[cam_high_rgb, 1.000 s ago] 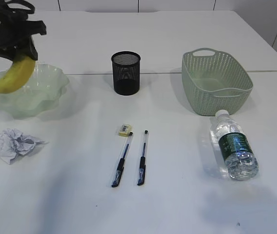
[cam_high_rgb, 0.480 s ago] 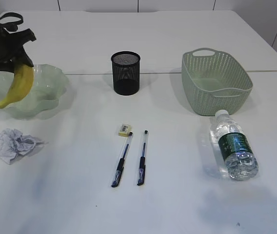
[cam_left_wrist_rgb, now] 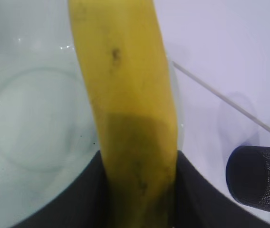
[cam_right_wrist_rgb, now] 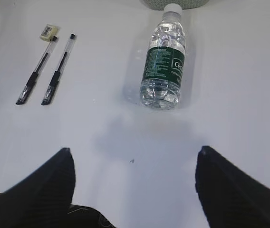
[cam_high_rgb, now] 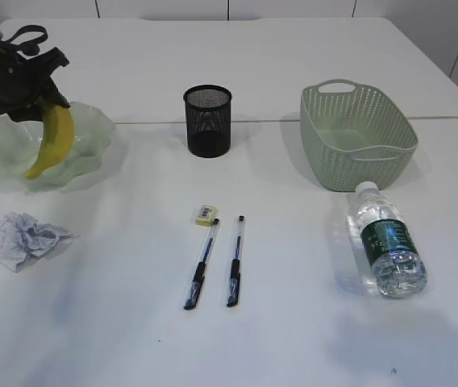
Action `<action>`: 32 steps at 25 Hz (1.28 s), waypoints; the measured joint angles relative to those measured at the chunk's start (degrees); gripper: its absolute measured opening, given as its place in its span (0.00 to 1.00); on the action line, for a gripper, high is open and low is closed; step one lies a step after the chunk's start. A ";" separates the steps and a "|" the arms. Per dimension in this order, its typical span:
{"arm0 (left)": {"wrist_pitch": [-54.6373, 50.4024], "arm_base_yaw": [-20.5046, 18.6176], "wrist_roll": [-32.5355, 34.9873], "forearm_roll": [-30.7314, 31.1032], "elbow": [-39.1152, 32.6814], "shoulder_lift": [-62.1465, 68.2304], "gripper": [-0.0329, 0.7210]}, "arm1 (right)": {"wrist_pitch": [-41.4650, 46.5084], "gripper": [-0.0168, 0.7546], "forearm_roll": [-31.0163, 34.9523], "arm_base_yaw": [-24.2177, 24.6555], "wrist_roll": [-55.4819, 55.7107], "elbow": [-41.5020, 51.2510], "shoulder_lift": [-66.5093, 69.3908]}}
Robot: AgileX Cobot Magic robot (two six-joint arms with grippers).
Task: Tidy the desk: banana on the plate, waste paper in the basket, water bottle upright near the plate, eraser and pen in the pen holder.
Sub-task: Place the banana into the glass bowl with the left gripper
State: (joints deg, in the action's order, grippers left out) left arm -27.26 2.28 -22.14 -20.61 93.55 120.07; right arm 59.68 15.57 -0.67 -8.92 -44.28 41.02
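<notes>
A: Where is the banana seen?

B: It is clamped at its upper end in the left hand and hung almost upright over the plate, its lower tip inside the rim. Whether the tip is touching the glass cannot be told.

A: And the right hand?

B: Its fingers are spread wide above the bare worktop, with nothing between them.

A: How is the rest laid out?

B: The bottle is lying on its side just in front of the basket. The paper is found in front of the plate. Two pens are laid side by side, the eraser just beside the left one's top. The holder is stood behind them.
</notes>
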 joint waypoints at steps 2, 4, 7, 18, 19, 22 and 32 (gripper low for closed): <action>0.67 0.00 0.00 -0.39 0.00 0.00 0.36 | 0.00 0.78 0.13 0.00 0.10 0.00 0.00; 1.05 0.00 0.00 -0.52 0.00 0.00 0.36 | 0.00 0.78 0.16 0.00 0.19 0.00 0.00; 1.20 0.00 0.00 -0.98 0.00 0.00 0.36 | 0.00 0.78 0.26 0.00 0.31 0.00 0.00; 1.20 0.00 0.00 -2.23 0.00 0.00 0.45 | 0.00 0.78 0.37 0.00 0.40 0.00 0.00; 1.20 0.00 0.00 -2.23 0.00 0.00 0.45 | 0.00 0.78 0.37 0.00 0.40 0.00 0.00; 1.20 0.00 0.00 -2.45 0.00 0.00 0.45 | 0.00 0.78 0.44 0.00 0.40 0.00 0.00; 2.13 0.00 0.00 -2.60 0.00 0.00 0.58 | 0.00 0.78 0.44 0.00 0.40 0.00 0.00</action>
State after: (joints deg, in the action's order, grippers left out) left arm -25.13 2.28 -22.14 -23.22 93.55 120.07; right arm 59.68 16.01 -0.67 -8.51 -44.28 41.02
